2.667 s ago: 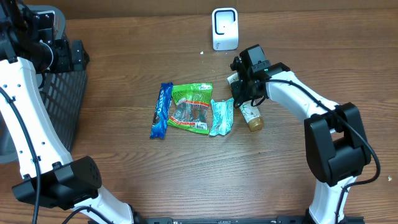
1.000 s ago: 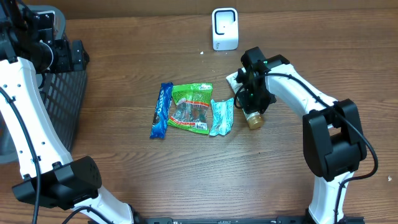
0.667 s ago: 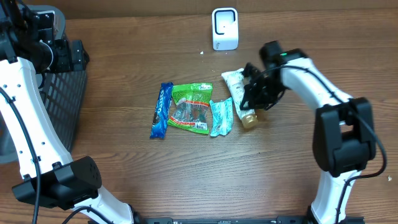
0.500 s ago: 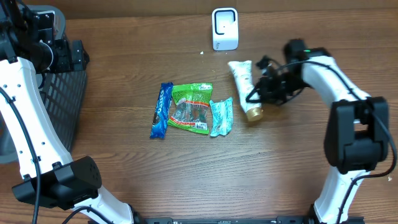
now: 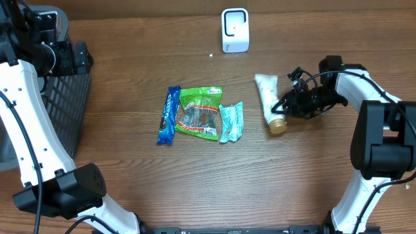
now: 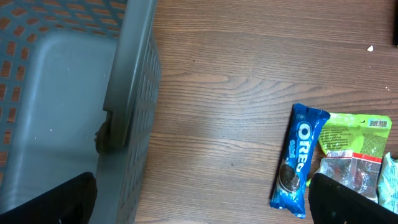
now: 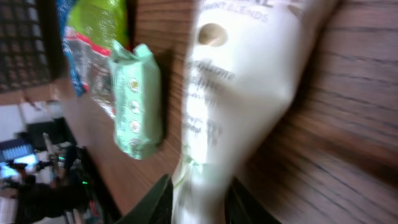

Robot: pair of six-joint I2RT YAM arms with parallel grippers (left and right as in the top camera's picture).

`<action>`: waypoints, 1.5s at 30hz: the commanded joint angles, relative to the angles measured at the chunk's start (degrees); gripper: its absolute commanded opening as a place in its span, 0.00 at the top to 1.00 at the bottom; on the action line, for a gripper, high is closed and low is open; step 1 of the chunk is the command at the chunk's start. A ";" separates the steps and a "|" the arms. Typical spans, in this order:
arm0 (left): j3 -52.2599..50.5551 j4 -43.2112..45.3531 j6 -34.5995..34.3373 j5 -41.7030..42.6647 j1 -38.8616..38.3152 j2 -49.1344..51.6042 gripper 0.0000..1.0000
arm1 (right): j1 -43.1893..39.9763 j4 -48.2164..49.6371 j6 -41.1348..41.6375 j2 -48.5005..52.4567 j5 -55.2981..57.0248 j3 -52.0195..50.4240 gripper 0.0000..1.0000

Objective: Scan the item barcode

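Here, tube cap end between right claw fingers; gripped or loosened, cannot tell.

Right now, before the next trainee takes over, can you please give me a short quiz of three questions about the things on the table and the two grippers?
1. True or false: the Oreo pack touches the cream tube.
2. Which thing lies between the fingers of the right gripper in its wrist view?
A. the cream tube
B. the Oreo pack
C. the green snack bag
3. Fill in the missing word: the jaws of the left gripper stand ____, with nothing between them.

Key:
1. False. The snack bag and a small mint-green pack lie between them.
2. A.
3. Open.
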 commanded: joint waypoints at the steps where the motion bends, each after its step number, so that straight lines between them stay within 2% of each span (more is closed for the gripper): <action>1: 0.09 0.02 1.25 0.61 -0.48 -1.09 0.00 | 0.33 0.07 4.92 -1.07 8.04 3.02 0.67; 6: 0.09 0.00 1.25 0.61 -0.48 -1.09 0.00 | 1.66 -2.45 9.27 -4.07 16.85 9.44 0.53; 12: 0.09 0.02 1.25 0.61 -0.48 -1.09 0.00 | 10.19 -6.21 12.76 -6.56 32.24 15.69 0.53; 17: 0.09 0.00 1.25 0.61 -0.48 -1.09 0.00 | 22.64 -6.29 13.75 -6.45 47.98 15.21 0.58; 20: 0.09 0.00 1.25 0.61 -0.48 -1.09 0.01 | 29.59 -5.46 14.19 -6.14 58.21 14.19 0.58; 25: 0.09 0.00 1.25 0.61 -0.48 -1.09 0.00 | 36.61 -5.01 15.19 -1.90 72.52 14.12 0.35; 30: 0.09 0.00 1.25 0.61 -0.48 -1.09 0.00 | 36.22 -5.40 15.21 1.62 73.35 14.12 0.33; 38: 0.09 0.00 1.25 0.61 -0.48 -1.09 0.00 | 35.30 -5.44 16.68 3.52 72.02 13.81 0.40; 45: 0.09 0.00 1.25 0.61 -0.48 -1.09 0.00 | 34.64 0.31 16.65 3.72 72.32 7.74 0.41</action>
